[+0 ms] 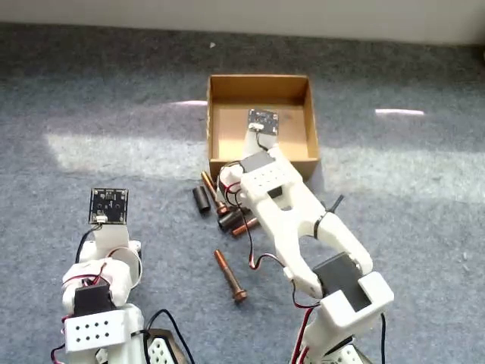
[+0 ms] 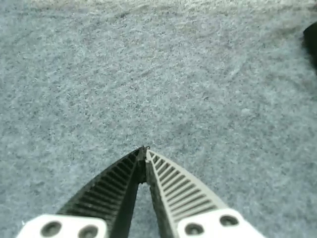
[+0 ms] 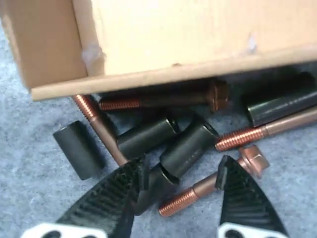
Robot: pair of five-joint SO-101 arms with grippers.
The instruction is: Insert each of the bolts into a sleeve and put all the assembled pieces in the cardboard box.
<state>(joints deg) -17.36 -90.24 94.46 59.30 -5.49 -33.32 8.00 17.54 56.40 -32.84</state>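
Right pincer [image 3: 183,166] spread wide, empty, hanging over heap of bolts [image 3: 163,101] and sleeves [image 3: 185,146] on carpet [image 1: 114,114], just outside cardboard box [image 1: 258,79] front wall. Nearest bolt [image 3: 198,191] lies between its jaws, long axis slanting across gap; we'd turn wrist. Left pincer [image 2: 145,151] closed, empty, well apart. Box: we see no pieces inside.

Black cyl. metal sleeve [image 3: 282,106] & copper threaded bolt [image 3: 267,130] cut off at edge; dark obj [image 2: 311,42] at edge, can't ID.

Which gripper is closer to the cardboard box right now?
Right. The right gripper sits open over the bolts and sleeves beside the cardboard box; the left gripper is over carpet, well away.
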